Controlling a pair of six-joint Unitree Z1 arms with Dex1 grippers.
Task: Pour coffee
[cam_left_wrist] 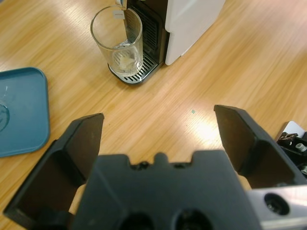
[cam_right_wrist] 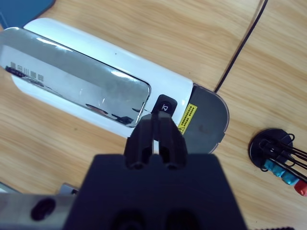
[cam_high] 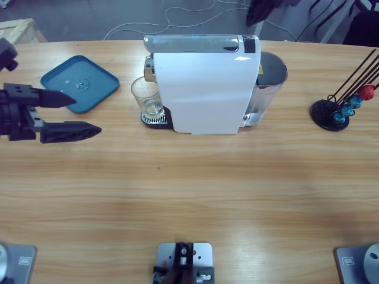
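We have the left gripper (cam_high: 89, 115) out at the table's end, jaws spread wide with nothing between them, hovering over bare wooden table (cam_high: 189, 189). Ahead of its jaws and a bit off to one side sits the clear glass (cam_left_wrist: 118, 40) on the drip grille (cam_left_wrist: 139, 72) of the white coffee machine (cam_high: 204, 86), well apart from the fingertips. The glass looks empty from the left wrist view: only clear reflections at its base, so we see no coffee in it. Just beside the left gripper's upper jaw in the high view lies the blue tray (cam_high: 80, 83), the jaw tip overlapping its near edge in that view; whether it touches, we cannot tell. The right gripper (cam_right_wrist: 156, 136) looks down at a slant on the machine's top, jaws pressed together and holding nothing, their tips just beside the black button (cam_right_wrist: 165, 105) at the end of the chrome lid (cam_right_wrist: 72, 79). Whether they touch the button we cannot tell. Off to the side of the right gripper, well apart, stands the black capsule rack (cam_right_wrist: 278, 155) with blue and red capsules (cam_right_wrist: 280, 172).
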